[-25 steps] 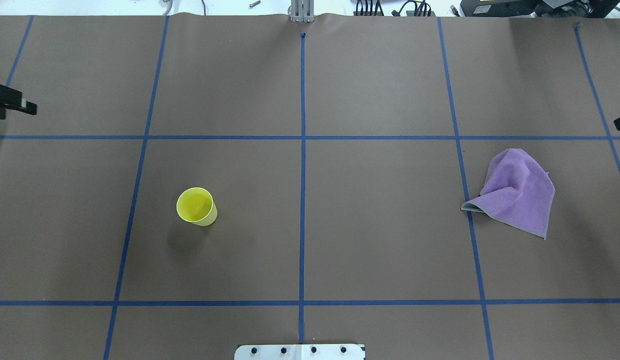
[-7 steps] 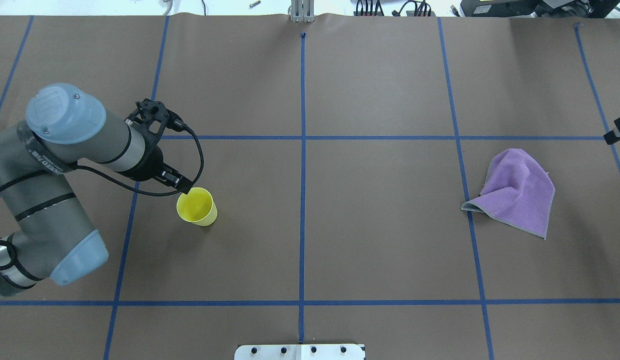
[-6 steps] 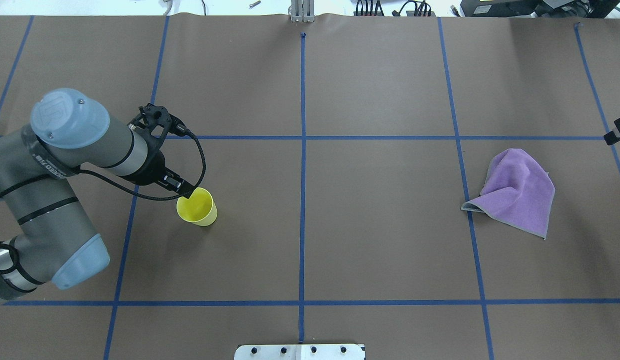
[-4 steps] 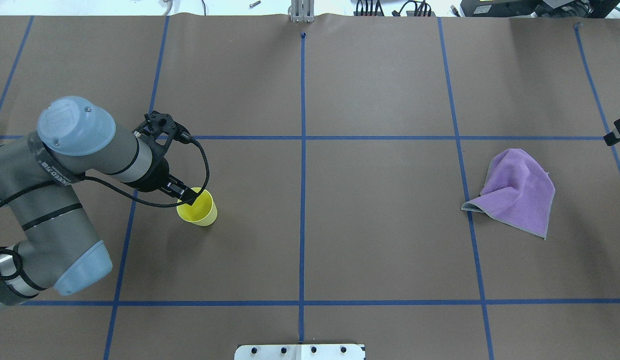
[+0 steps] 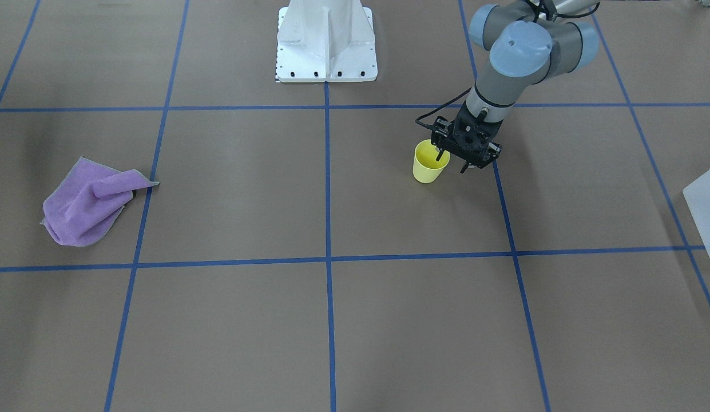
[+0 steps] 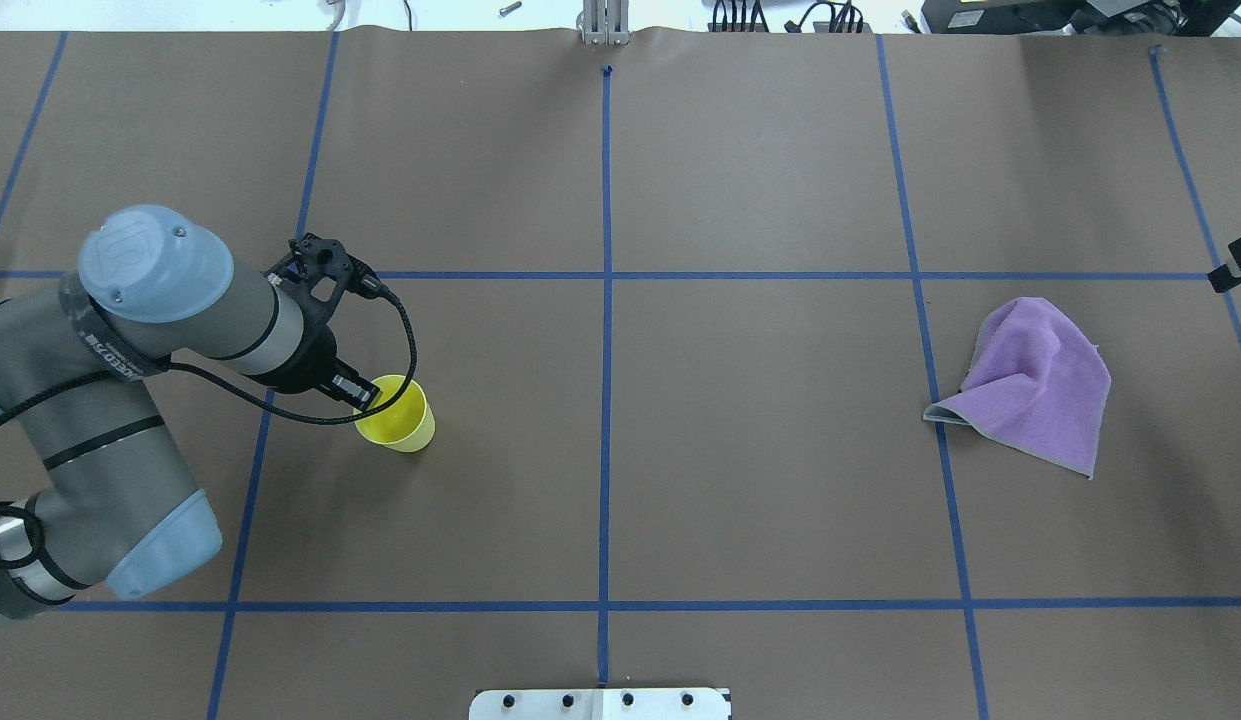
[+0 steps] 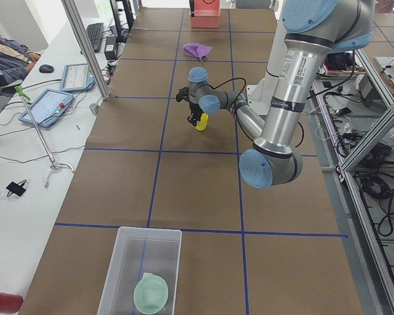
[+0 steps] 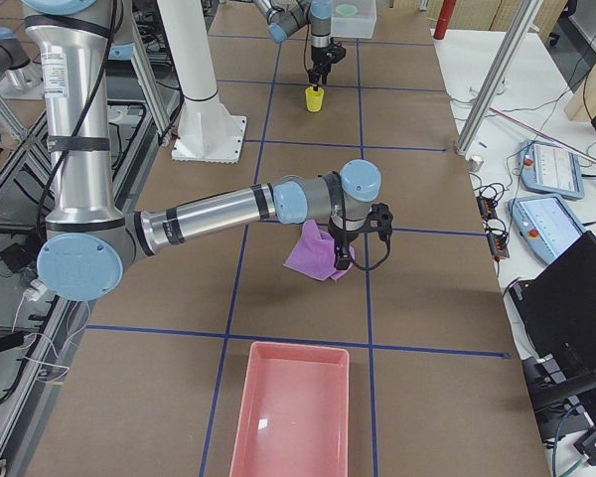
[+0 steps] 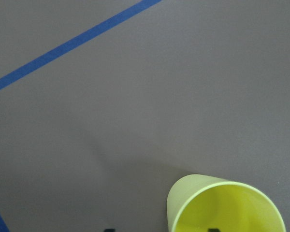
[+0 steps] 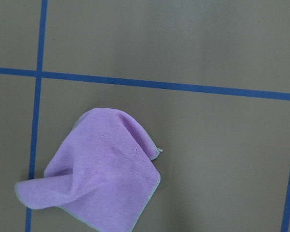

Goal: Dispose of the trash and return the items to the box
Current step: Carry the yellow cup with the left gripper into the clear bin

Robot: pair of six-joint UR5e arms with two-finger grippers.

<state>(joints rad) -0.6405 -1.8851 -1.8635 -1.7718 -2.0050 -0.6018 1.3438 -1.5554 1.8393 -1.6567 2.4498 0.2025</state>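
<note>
— Two things look left to clear, the yellow cup (image 6: 398, 420) and the purple cloth (image 6: 1035, 390). Which one is in hand?
— The cup. The left gripper (image 5: 451, 165) is spread across its rim, one jaw inside and one outside the wall, nothing pinched yet. The cup stands upright on the table (image 6: 760, 450).
— And the right gripper?
— It shows best in the right-side view, over the cloth. I cannot tell whether its jaws are apart or together.
— Where is the box?
— The box (image 7: 144, 252) sits at the table's end on the robot's left, well apart from the cup, with a green dish (image 7: 151, 293) in it.
— So, next?
— By my reckoning, close gently on the wall, since a thin cup may buckle or slip. Then lift it straight up and carry it to the box if it counts as an item, or to the pink tray (image 8: 288, 427) if it is trash
</note>
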